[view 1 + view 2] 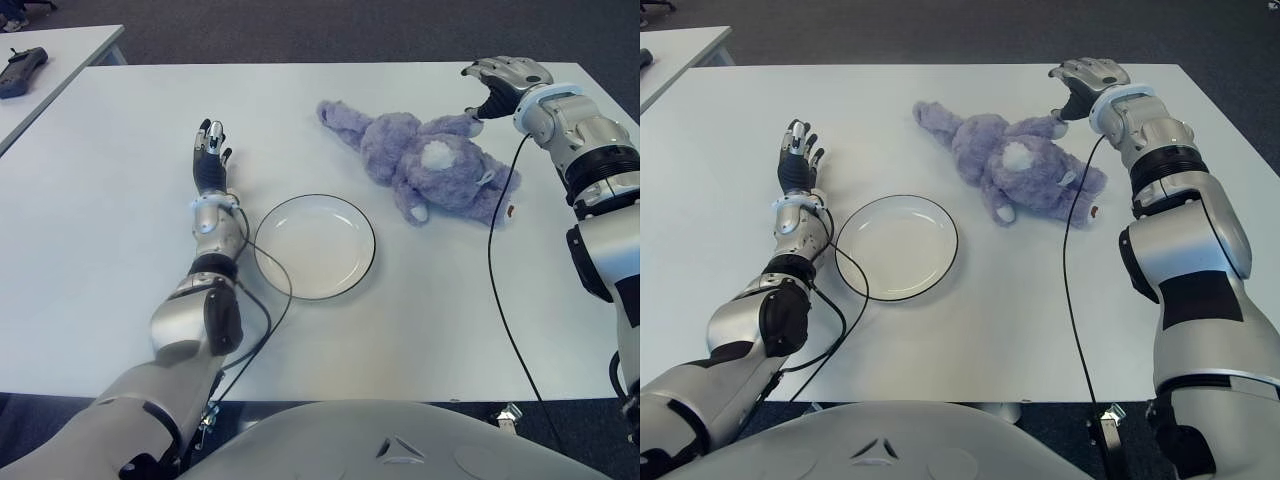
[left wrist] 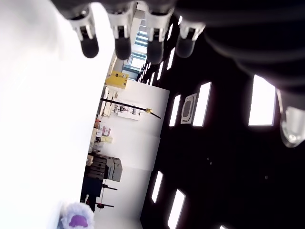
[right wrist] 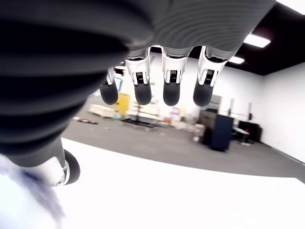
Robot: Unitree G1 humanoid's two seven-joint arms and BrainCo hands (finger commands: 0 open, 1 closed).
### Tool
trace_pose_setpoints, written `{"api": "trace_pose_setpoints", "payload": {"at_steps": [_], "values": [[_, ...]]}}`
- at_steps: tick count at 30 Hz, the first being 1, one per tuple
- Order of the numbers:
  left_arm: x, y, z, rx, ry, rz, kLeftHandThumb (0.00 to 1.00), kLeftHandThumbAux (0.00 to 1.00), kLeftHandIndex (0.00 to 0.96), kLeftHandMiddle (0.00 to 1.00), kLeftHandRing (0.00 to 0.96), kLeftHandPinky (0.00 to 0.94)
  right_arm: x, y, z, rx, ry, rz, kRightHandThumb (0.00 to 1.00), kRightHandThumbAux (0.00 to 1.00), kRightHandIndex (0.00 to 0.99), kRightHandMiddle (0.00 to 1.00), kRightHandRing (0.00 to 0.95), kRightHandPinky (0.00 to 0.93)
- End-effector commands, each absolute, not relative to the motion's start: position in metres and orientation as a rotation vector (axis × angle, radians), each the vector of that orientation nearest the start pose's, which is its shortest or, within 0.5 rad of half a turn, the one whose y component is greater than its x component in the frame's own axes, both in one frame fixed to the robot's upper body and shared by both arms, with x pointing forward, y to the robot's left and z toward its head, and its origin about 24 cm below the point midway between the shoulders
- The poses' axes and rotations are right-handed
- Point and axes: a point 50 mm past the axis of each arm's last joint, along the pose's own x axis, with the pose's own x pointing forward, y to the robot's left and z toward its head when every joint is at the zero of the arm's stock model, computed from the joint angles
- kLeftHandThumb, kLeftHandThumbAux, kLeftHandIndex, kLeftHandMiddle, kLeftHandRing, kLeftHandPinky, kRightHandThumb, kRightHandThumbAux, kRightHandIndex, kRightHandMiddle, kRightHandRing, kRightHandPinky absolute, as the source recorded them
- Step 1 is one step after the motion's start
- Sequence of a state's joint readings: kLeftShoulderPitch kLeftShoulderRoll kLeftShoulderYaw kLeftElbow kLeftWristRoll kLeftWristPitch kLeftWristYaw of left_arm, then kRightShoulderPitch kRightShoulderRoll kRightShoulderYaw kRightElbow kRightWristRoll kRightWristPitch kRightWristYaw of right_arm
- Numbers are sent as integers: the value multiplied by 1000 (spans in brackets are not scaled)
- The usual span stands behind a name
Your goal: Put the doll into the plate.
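A purple plush doll (image 1: 420, 160) lies flat on the white table (image 1: 100, 230), right of centre and toward the far side. A white plate (image 1: 315, 247) with a dark rim sits nearer me, just left of the doll, with nothing in it. My right hand (image 1: 492, 95) hovers at the doll's far right limb, fingers (image 3: 171, 93) extended and holding nothing; purple fur (image 3: 24, 205) shows beside the thumb. My left hand (image 1: 210, 150) shows left of the plate, fingers (image 2: 123, 45) spread and straight.
A black cable (image 1: 497, 290) from my right arm trails across the table past the doll to the near edge. A second table at the far left carries a black device (image 1: 20, 70). Dark floor lies beyond the far edge.
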State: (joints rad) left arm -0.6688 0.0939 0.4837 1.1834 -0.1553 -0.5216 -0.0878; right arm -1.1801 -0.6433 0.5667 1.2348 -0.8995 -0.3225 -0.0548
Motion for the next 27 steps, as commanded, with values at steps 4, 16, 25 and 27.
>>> {"api": "trace_pose_setpoints", "payload": {"at_steps": [4, 16, 25, 27], "values": [[251, 190, -88, -359, 429, 334, 0, 409, 34, 95, 57, 3, 406, -213, 172, -1802, -150, 325, 421, 546, 0, 0, 24, 106], [252, 188, -88, -343, 438, 325, 0, 407, 26, 93, 57, 8, 408, -211, 178, -1827, -142, 305, 426, 554, 0, 0, 2, 66], [253, 187, -88, -354, 441, 336, 0, 416, 29, 95, 60, 9, 410, -207, 191, -1829, -154, 297, 457, 562, 0, 0, 2, 88], [253, 187, -88, -354, 442, 335, 0, 416, 28, 95, 60, 7, 410, -206, 193, -1832, -162, 300, 457, 567, 0, 0, 2, 88]]}}
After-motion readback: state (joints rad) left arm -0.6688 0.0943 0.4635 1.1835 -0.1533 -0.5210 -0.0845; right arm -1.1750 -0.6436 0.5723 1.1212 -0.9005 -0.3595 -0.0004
